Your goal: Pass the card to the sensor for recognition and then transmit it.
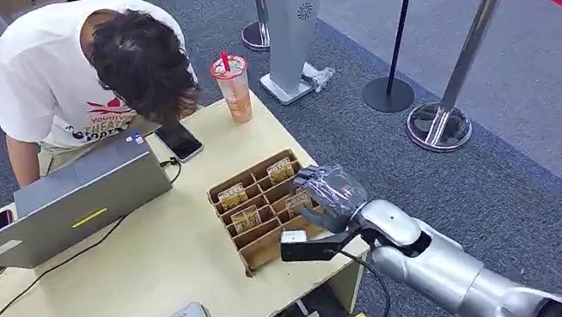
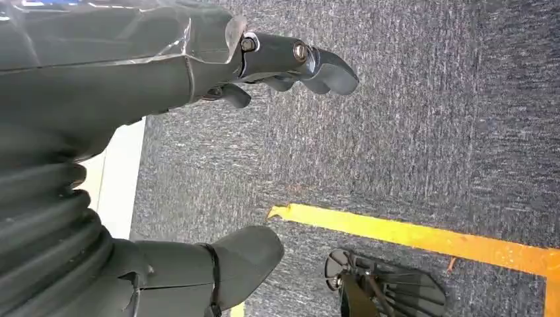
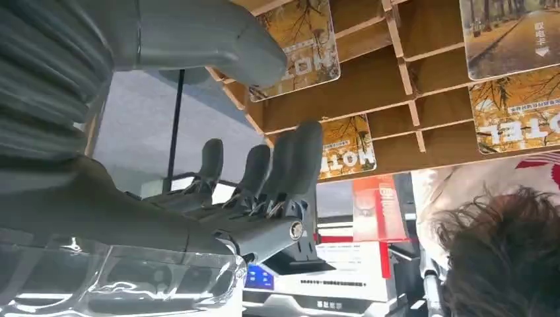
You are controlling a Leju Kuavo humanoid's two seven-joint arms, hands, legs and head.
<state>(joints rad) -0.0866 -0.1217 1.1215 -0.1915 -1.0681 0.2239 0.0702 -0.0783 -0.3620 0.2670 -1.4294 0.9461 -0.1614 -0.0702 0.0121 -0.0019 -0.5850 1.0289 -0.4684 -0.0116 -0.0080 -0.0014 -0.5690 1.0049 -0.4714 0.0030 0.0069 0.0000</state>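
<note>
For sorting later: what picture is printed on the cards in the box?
Cards: yellow autumn trees, white lettering; clearest in the right wrist view.

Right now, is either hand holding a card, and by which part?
Nothing is held. The right hand hovers over the cardboard card box with fingers apart and empty; cards sit in their slots. The left hand hangs open above the carpet.

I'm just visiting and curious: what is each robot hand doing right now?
Left hand: open, holding nothing, above the carpet.
Right hand: open, holding nothing, over the card box.
</note>
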